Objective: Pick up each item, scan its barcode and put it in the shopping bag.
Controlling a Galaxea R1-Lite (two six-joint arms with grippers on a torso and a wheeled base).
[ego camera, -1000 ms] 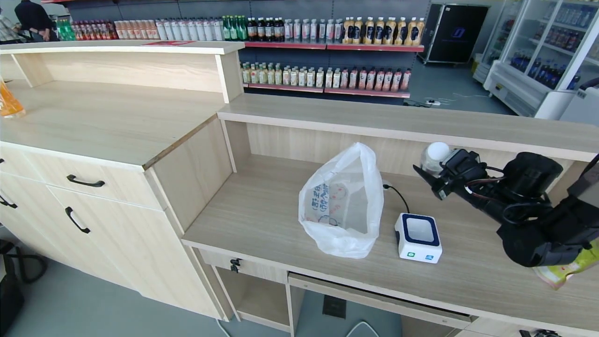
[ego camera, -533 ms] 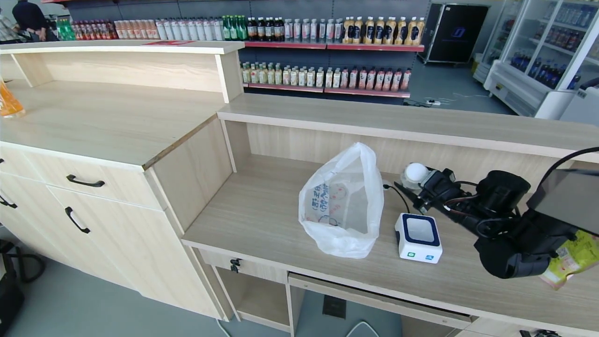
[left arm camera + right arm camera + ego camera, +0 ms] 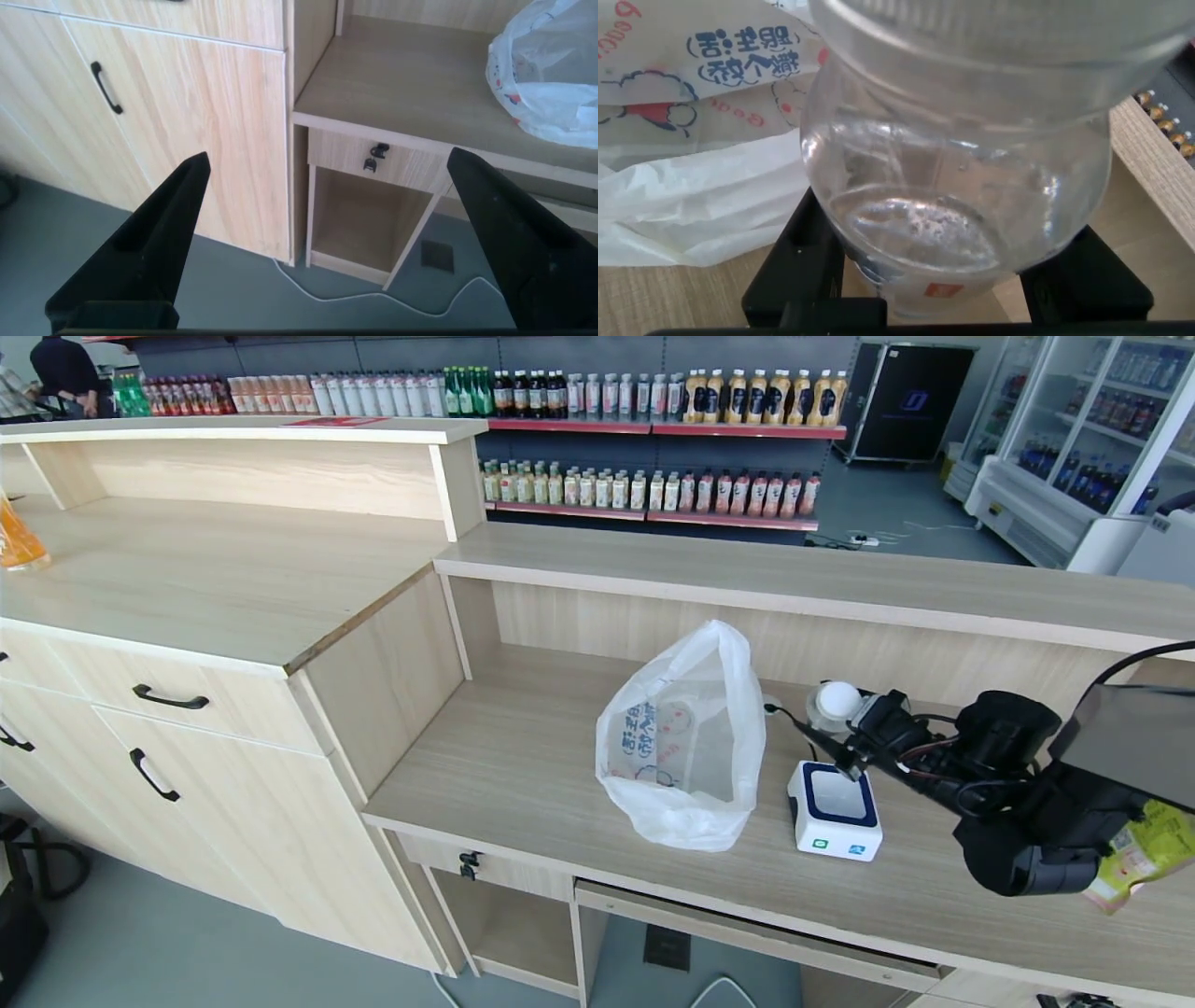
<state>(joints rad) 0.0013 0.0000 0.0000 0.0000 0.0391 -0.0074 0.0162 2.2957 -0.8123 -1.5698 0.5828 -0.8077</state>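
I am hanging my left gripper (image 3: pixel 329 168) high before the counter's (image 3: pixel 523 756) left front corner, fingers spread wide and holding nothing, leaving the work to the other arm. The shopping bag (image 3: pixel 686 737) is standing upright mid-counter, ready to receive. Just right of it, the scanner (image 3: pixel 834 807) is lying face up near the front edge. My right gripper (image 3: pixel 831 733) is clamping the clear bottle (image 3: pixel 834 702) just behind the scanner, probably to show its barcode. A snack pouch (image 3: pixel 1144 854) is waiting at the right front edge.
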